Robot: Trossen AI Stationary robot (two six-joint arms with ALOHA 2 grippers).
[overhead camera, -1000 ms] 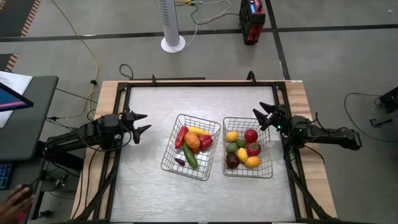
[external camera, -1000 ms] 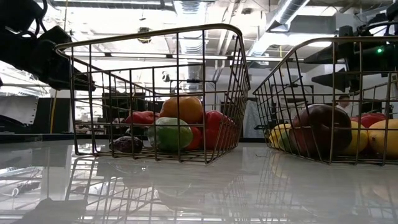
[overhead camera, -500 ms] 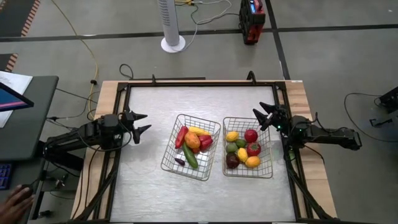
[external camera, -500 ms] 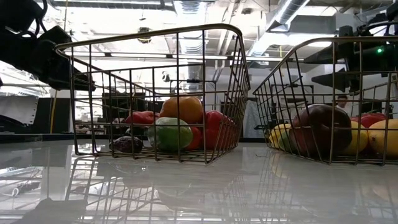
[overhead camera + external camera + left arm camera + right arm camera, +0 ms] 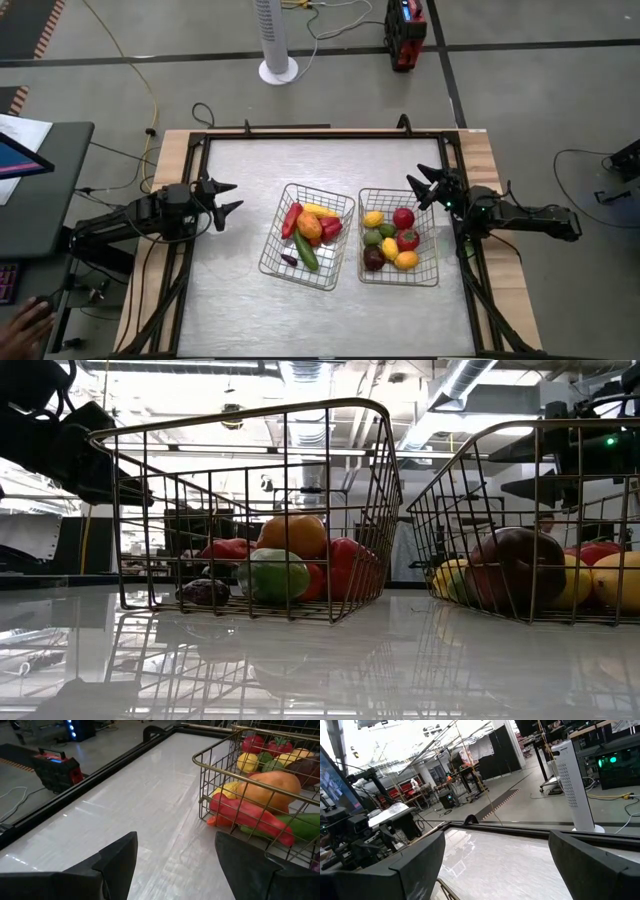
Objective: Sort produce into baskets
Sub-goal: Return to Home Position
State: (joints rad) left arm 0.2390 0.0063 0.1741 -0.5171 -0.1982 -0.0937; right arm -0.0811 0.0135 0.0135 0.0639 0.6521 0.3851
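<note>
High view: left basket (image 5: 270, 240) and right basket (image 5: 433, 240) run roughly far-to-near; left gripper (image 5: 237, 196), right gripper (image 5: 413, 174) spread.

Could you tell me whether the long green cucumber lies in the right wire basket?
No, the long green cucumber lies in the left silver wire-mesh basket.

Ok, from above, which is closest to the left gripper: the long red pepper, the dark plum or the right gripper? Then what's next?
From the left gripper:
1. long red pepper, in the left basket, on its left side.
2. dark plum, in the right basket.
3. right gripper, far right side.
</note>
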